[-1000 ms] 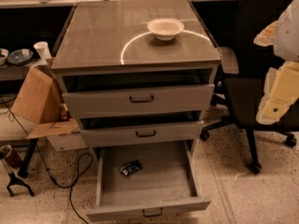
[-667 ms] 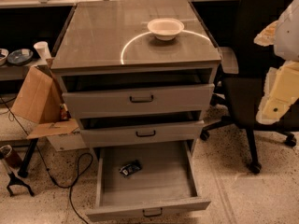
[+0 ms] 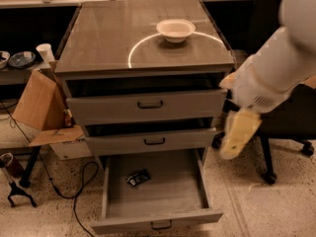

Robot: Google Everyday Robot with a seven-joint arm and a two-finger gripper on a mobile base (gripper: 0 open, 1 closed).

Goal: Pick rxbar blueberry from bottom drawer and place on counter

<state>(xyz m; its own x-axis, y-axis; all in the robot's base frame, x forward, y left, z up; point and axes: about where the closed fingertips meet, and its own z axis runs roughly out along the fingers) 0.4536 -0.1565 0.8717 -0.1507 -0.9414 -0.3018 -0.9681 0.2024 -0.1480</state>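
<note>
The rxbar blueberry (image 3: 138, 177), a small dark wrapped bar, lies flat in the left back part of the open bottom drawer (image 3: 157, 223). The counter (image 3: 103, 38) is the glossy grey-brown cabinet top with a pale arc. My gripper (image 3: 238, 134), pale yellow at the end of the white arm, hangs pointing down beside the cabinet's right side at middle-drawer height. It is above and to the right of the bar and holds nothing that I can see.
A white bowl (image 3: 176, 29) stands on the counter at the back. The top drawer (image 3: 148, 105) and middle drawer (image 3: 153, 141) stand slightly ajar. A cardboard box (image 3: 37, 102) and cables (image 3: 74, 181) are at the left. A black office chair (image 3: 291, 122) is at the right.
The arm has swung left and down from the right edge, bringing the gripper close to the cabinet's right side. The bar, drawers and bowl have not moved.
</note>
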